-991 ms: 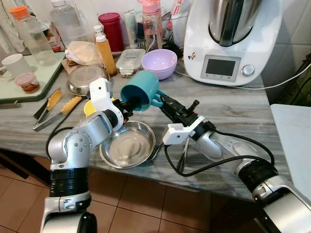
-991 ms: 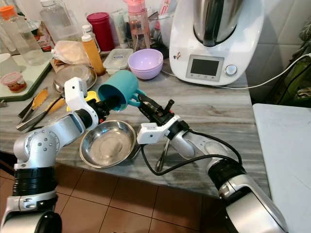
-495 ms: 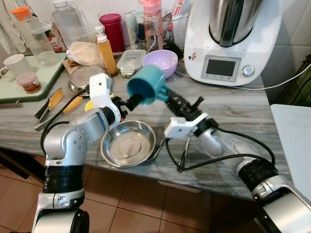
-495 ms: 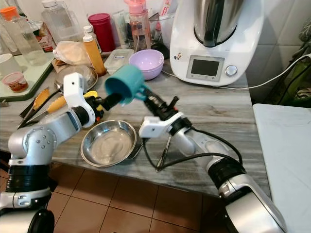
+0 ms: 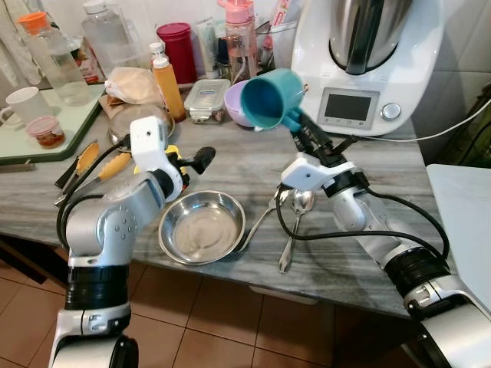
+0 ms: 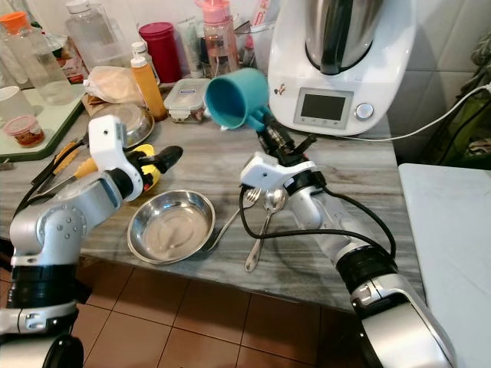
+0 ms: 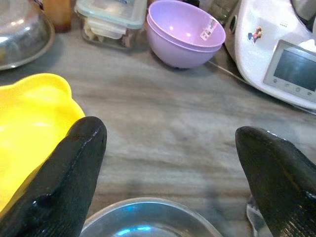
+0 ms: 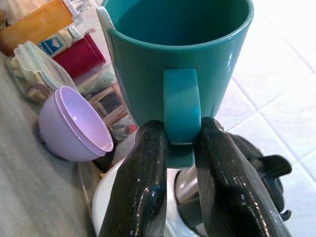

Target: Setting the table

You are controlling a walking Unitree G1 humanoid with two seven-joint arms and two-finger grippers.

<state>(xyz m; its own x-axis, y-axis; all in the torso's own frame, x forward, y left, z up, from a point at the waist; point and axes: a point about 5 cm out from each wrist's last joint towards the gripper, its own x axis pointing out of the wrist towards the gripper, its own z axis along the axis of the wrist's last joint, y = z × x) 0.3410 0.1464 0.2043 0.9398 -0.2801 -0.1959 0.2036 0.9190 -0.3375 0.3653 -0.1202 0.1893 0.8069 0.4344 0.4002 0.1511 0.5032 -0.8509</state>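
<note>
Nearest the robot, a round stainless steel bowl (image 5: 202, 228) rests on the grey marble bench (image 5: 368, 172), just below the left tool (image 5: 201, 157), whose fingers are spread apart and empty. A steel fork and spoon lie under the right arm. The right tool (image 8: 178, 148) pinches the handle of the teal ceramic mug (image 5: 270, 98), held aloft and tilted, mouth sideways. Beyond it stand a lilac plastic bowl (image 7: 185, 39) and a white kitchen machine (image 5: 368, 61). Risk: the grip covers only the handle, so the mug may swivel or slip, or strike the machine.
</note>
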